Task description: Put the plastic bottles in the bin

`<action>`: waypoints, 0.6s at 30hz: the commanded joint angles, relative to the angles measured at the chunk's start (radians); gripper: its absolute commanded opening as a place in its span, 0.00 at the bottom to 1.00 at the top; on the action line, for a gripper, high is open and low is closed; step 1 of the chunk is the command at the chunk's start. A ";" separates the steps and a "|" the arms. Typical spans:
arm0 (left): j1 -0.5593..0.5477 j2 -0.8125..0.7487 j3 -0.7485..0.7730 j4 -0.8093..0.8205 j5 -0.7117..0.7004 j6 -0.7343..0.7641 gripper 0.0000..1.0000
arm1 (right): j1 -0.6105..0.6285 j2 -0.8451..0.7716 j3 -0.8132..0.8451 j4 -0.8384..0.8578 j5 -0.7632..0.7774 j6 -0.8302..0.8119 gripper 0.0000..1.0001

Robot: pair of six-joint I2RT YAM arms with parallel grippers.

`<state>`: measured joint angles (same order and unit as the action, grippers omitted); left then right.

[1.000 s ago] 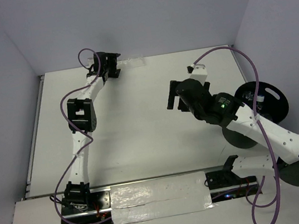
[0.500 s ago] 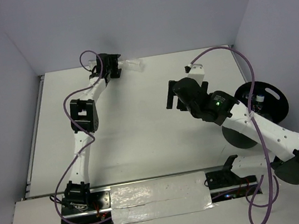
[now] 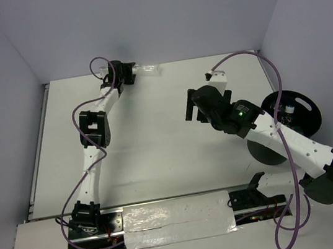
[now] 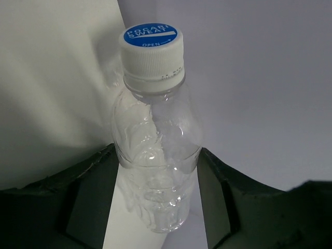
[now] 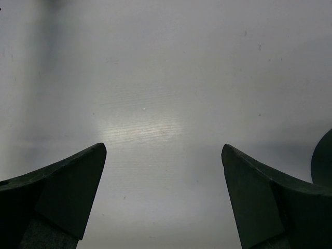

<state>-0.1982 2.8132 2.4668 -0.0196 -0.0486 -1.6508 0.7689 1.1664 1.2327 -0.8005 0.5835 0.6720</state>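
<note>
Pocari Sweat bottle (image 4: pixel 155 129) is lying at the far edge of the table (image 3: pixel 156 138), right against the back wall (image 3: pixel 157 19), cap pointing toward the wrist. Left gripper (image 4: pixel 156 151) is round its body with both fingers (image 4: pixel 93 192) against the clear plastic. That reads as closed on it, though I can't tell how hard it's squeezing. My main worry is that the thin, empty shell dents or squirts out of the pads once I lift, and the grip sits high on the body, so the base end may swing. The left arm is stretched nearly straight, leaving little margin, and a drag along the wall could knock the bottle loose. The bin (image 3: pixel 314 124) is well apart, at the right edge beside the right arm, so it's a long carry and possibly out of left reach. Right gripper (image 5: pixel 163 150) hangs wide open, holding nothing, over mid-table and roughly on that path, so there's a collision risk unless I move it clear or use it for a handover.
</note>
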 commanded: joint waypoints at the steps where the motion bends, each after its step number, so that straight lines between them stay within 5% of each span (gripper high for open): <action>1: -0.004 -0.026 -0.045 0.007 -0.003 0.040 0.60 | -0.008 -0.001 0.016 0.020 0.015 -0.006 1.00; 10: -0.003 -0.313 -0.336 0.066 0.049 0.239 0.57 | -0.010 -0.028 0.019 0.011 0.023 -0.017 1.00; 18: 0.000 -0.616 -0.524 -0.144 0.384 0.617 0.57 | -0.008 0.002 0.100 -0.009 -0.106 -0.178 1.00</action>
<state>-0.1970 2.3367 1.9778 -0.0864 0.1638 -1.2469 0.7647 1.1683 1.2663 -0.8059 0.5362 0.5766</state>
